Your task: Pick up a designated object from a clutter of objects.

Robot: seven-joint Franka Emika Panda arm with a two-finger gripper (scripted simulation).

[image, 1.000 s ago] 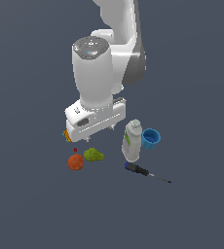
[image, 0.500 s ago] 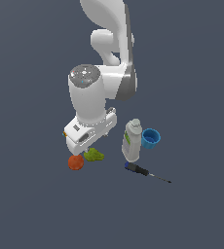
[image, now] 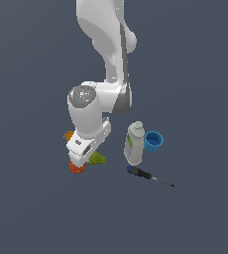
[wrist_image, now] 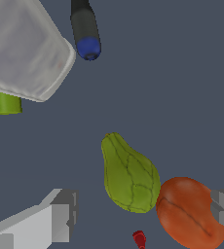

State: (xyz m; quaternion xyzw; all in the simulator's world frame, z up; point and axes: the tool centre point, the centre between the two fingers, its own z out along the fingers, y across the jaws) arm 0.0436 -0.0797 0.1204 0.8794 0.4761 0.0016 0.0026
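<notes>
– What sits under the white arm, left to right?
– In the exterior view's lower left, the orange-red ball [image: 77, 168] touches the olive-green ribbed pear-shaped lump [image: 97, 158] beside it; rightwards stand the white plastic bottle [image: 134, 144], blue-handled screwdriver [image: 148, 175] and blue cup [image: 153, 141]

– And the jaws [wrist_image: 138, 219]?
– Spread wide in the wrist view, lump and ball lying between them, nothing pinched

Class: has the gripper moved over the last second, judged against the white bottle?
Yes. The gripper has dropped lower and drifted toward the exterior view's left, away from the white bottle.
</notes>
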